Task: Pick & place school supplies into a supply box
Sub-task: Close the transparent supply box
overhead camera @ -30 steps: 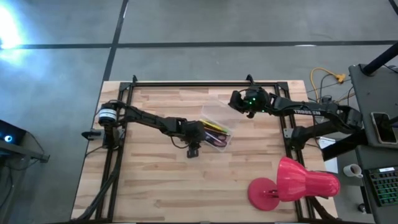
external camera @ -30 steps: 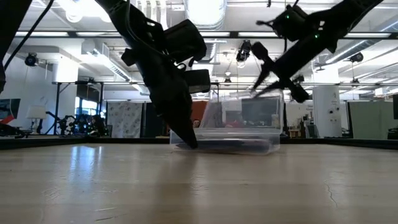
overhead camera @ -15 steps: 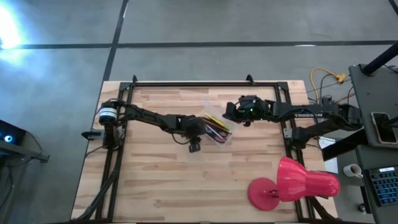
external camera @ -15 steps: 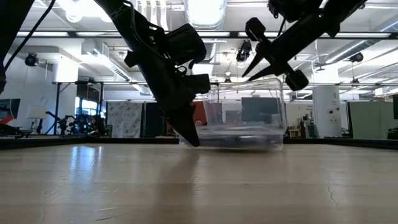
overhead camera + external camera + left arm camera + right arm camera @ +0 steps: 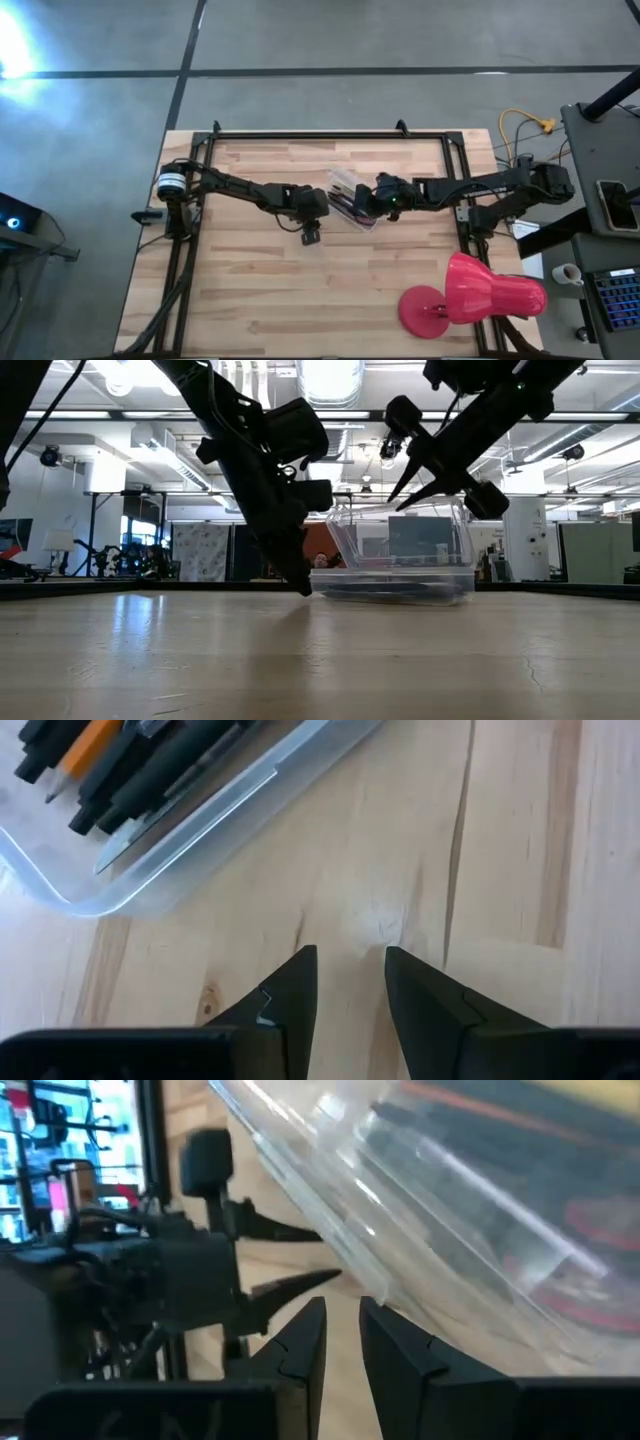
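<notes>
The wooden surface [image 5: 250,300] is filling the middle of the high view, framed by a black rail. A pink-red lamp [image 5: 475,295] is standing on its base near the corner on the right arm's side, well apart from everything else.

The two dark arms are reaching in toward the middle from opposite sides. The left arm is stretching along the surface, its left tool [image 5: 312,235] pointing down and sitting just beside the box [image 5: 352,200]. In the left wrist view that tool [image 5: 345,982] is showing its fingers [image 5: 290,985] spread a little with bare wood between them, gripping nothing, and the box corner [image 5: 90,898] is lying ahead of the tips, not touching them. In the low view the left tool [image 5: 300,582] is coming down to the wood right at the box's end [image 5: 325,580].

The right tool [image 5: 378,200] is sitting at the box's other side. In the right wrist view it [image 5: 342,1335] is keeping only a narrow gap between its fingers [image 5: 305,1342], with the clear wall [image 5: 420,1210] just in front; whether it is touching the wall I cannot tell.

The box is resting on the surface near its centre, between the two tools. Pens and pencils [image 5: 120,765] are lying inside it, dark ones beside an orange one, and something red [image 5: 590,1215] is showing through the wall.
</notes>
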Available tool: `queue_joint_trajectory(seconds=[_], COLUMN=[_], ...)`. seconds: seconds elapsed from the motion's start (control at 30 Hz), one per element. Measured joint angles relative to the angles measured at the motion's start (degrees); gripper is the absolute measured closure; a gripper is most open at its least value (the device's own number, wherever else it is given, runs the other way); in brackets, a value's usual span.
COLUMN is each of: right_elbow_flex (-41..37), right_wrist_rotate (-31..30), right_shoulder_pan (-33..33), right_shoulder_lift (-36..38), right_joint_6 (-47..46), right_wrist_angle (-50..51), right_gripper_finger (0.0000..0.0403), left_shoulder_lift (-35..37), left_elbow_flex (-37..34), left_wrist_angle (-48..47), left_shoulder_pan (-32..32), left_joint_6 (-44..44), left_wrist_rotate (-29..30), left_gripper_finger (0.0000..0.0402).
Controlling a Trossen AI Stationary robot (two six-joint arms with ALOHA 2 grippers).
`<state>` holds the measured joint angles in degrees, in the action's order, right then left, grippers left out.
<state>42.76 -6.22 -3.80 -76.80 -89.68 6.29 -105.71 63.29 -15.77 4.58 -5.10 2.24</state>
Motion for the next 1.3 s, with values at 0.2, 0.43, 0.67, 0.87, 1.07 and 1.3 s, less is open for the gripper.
queue_joint_trajectory(seconds=[0.2, 0.43, 0.67, 0.87, 1.07, 1.3], right_elbow_flex=[-0.1, 1.9, 2.0, 1.9, 1.9, 1.9], right_wrist_rotate=[-0.1, -1.5, -1.5, -2.3, -3.2, -5.2], right_shoulder_pan=[2.7, 4.1, 4.0, 4.1, 4.8, 6.6], right_shoulder_lift=[-5.5, -4.8, -4.8, -4.8, -4.8, -4.8], right_joint_6=[-3.2, -0.7, -1.5, -0.7, -0.3, -1.7], right_wrist_angle=[-8.6, -13.2, -3.6, -4.0, -4.0, -3.5], right_gripper_finger=[0.0344, 0.0344, 0.0344, 0.0344, 0.0344, 0.0344], left_shoulder_lift=[1.9, 3.6, 11.5, 20.9, 23.1, 15.8], left_elbow_flex=[-0.4, -0.8, -0.8, -0.8, -0.8, 2.2], left_wrist_angle=[-0.3, -3.0, -3.8, -1.7, 4.1, 12.6], left_shoulder_pan=[0.0, 0.0, 0.0, 1.3, 6.6, 12.5], left_joint_6=[-0.2, -0.3, 0.0, 4.0, 4.9, -2.2], left_wrist_rotate=[0.8, 1.6, 6.9, 16.2, 12.0, -6.1], left_gripper_finger=[0.0297, 0.0297, 0.0297, 0.0297, 0.0297, 0.0297])
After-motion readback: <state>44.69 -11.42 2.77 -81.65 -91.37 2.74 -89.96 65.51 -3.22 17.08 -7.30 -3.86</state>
